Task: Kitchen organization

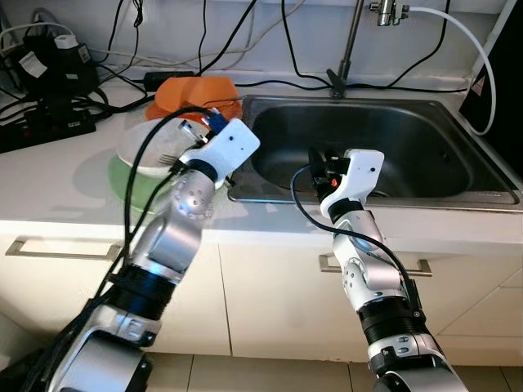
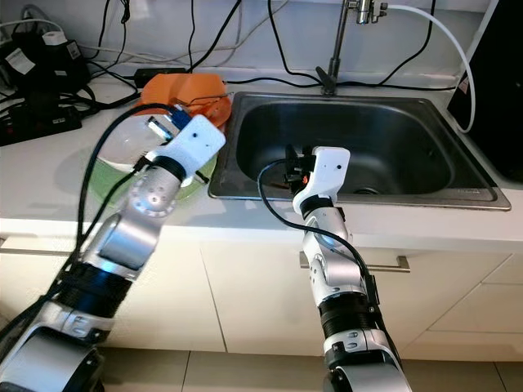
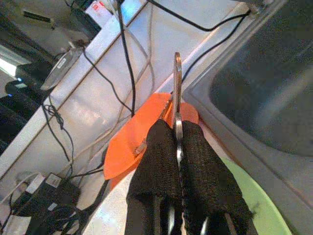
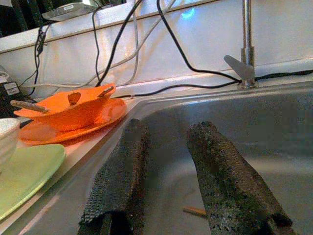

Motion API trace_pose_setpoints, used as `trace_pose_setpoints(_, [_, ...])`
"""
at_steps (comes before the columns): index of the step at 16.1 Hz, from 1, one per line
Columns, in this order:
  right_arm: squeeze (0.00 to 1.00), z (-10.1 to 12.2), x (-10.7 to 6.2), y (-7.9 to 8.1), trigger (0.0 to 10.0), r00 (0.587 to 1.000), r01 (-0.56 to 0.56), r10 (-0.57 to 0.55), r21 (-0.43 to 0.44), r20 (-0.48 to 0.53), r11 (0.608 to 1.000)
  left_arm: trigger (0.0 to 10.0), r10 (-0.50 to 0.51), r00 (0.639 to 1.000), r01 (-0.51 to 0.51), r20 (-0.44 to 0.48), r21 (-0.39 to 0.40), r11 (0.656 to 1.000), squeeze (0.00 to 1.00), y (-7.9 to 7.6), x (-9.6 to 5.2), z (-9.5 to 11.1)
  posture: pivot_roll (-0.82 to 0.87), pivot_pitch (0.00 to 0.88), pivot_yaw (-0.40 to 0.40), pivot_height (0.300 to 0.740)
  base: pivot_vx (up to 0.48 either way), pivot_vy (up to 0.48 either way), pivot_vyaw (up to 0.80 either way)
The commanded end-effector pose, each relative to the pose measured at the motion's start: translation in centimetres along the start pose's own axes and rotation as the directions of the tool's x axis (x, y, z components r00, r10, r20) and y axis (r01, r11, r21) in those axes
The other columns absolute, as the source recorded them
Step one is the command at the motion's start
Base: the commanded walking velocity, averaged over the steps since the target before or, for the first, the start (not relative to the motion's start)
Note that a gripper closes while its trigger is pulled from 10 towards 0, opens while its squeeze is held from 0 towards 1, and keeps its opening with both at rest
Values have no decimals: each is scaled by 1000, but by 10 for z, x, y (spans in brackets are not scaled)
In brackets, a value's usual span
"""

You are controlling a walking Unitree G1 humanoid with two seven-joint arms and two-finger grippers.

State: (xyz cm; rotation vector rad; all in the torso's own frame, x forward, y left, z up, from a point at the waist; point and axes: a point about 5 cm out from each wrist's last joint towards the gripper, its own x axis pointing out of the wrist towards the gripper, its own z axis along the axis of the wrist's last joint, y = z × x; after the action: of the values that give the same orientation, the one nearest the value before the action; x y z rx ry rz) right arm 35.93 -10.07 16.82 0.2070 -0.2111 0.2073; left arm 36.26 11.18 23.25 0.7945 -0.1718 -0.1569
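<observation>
Reaching up from below the counter, the left arm bent over the green plate [image 1: 122,181] beside the sink [image 1: 458,175], its left gripper [image 3: 178,147] clamped on a thin metal utensil [image 3: 177,81] that stood out above the orange dishes [image 3: 132,147]. The right arm rose straight, and its right gripper [image 4: 166,161] was held level above the basin with its 2 fingers spread apart.

Counter [image 1: 49,192]: white worktop, seen across frame, 9 to 3 o'clock.
Sink [image 1: 425,175]: steel basin, set in counter at 2 o'clock.
Tap [image 1: 347,49]: 12 o'clock, behind basin.
Wall [image 1: 270,28]: white, cables draped.
Cabinets [image 1: 270,302]: white fronts, bar handles, 6 o'clock.
Floor [image 1: 245,374]: pale tiles.
</observation>
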Motion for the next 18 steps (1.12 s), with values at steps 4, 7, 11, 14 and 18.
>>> trace_pose_setpoints(4, [0, -2, -2, -1, 10000, 1000, 3, -3, 9, -14, 1000, 10000, -41, 996, 43, -80, 17, 999, 0, 5, -9, -21, 20, 26, -8, 740, 0, 0, 0])
trace_pose_setpoints(7, [0, -3, -2, -1, 10000, 1000, 1, -1, 10, -15, 1000, 10000, -54, 992, 62, -112, 72, 995, 369, -2, -13, -33, 21, 24, -8, 740, 0, 0, 0])
trace_pose_setpoints(11, [0, -2, -2, -1, 10000, 1000, 2, -2, 9, -13, 1000, 10000, -39, 994, 48, -104, 87, 995, 0, -5, -11, -28, 13, 17, -7, 740, 0, 0, 0])
trace_pose_setpoints(14, [0, -2, -2, -1, 10000, 1000, 4, -4, 9, -10, 1000, 10000, -23, 995, 32, -94, 95, 995, 0, -3, -9, -27, 15, 14, -8, 740, 0, 0, 0])
trace_pose_setpoints(18, [0, -1, -1, 0, 10000, 1000, 2, -2, 10, -6, 1000, 10000, 92, 994, -87, -50, 101, 991, 0, 16, -7, -18, 20, 15, -10, 740, 0, 0, 0])
